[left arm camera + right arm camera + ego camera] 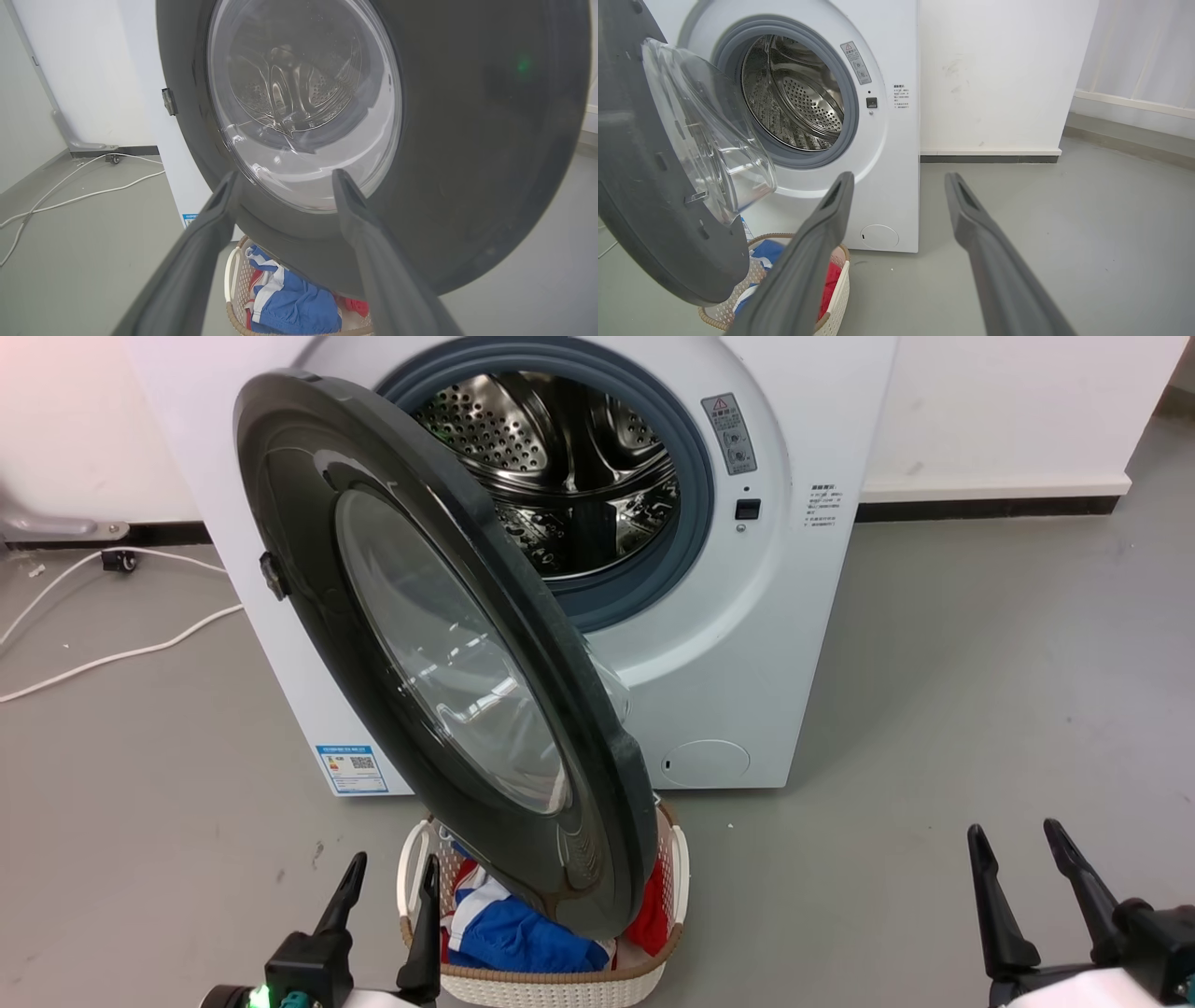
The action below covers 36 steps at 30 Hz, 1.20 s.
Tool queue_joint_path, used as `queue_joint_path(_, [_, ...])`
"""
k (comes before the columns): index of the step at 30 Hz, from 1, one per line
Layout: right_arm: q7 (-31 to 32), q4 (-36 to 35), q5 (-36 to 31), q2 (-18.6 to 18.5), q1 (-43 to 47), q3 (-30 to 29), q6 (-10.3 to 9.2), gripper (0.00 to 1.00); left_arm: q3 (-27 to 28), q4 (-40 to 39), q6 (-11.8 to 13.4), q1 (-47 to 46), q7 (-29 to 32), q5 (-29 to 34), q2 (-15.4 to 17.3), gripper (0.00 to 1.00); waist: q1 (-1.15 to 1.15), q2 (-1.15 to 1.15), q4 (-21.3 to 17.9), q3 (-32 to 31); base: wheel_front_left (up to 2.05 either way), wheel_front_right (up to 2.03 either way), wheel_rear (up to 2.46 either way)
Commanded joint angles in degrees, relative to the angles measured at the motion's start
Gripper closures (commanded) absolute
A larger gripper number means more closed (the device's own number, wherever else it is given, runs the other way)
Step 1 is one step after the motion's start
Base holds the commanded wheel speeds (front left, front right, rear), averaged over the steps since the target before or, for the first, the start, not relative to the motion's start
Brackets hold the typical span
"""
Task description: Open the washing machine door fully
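The washing machine (747, 644) is a white front-loader standing against the wall, its steel drum (560, 457) showing inside the grey gasket. The washing machine door (308, 551), a black ring around a clear glass bowl, hangs swung out on its left hinge, at an angle to me. My left gripper (392, 882) is open low at the left, just in front of the door's outer face (467, 140), with nothing between its fingers. My right gripper (1018, 849) is open low at the right, well clear of the door (644, 186) and the machine (896, 140).
A woven laundry basket (674, 868) with blue, white and red clothes sits on the floor under the door's lower edge. White cables (112, 658) run over the grey floor at the left. Open floor lies to the right of the machine.
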Motion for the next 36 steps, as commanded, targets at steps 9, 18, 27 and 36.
queue_joint_path(9, [1.87, -3.62, -0.77, 1.95, 5.26, -0.42, 0.01, 0.0, 0.33, 0.26, -0.15, 2.01, -0.14, -0.23, 0.24, 0.0, 0.0, 0.0, 0.17, -0.76, 0.0, 0.0, 0.0])
queue_joint_path(18, [2.85, -4.23, -0.77, 2.72, 4.59, 0.3, 0.0, 0.0, 0.25, 0.57, 0.24, 1.15, -0.14, 0.13, 0.17, 0.0, 0.0, 0.0, 0.5, -0.18, 0.0, 0.0, 0.0])
queue_joint_path(27, [3.19, -4.86, -1.09, 3.08, 4.25, 0.76, 0.0, 0.0, 0.62, -0.3, 0.23, 0.38, -0.14, -0.01, 0.21, 1.0, 0.0, 0.0, 0.76, 0.28, 0.0, 0.0, 0.0])
queue_joint_path(36, [3.62, -5.27, -1.02, 3.28, 3.46, 0.97, 0.0, 0.0, 0.94, -1.64, 0.59, -2.52, -0.14, -0.53, 0.09, 1.0, 0.0, 0.0, 1.27, 1.03, 0.0, 0.0, 0.0])
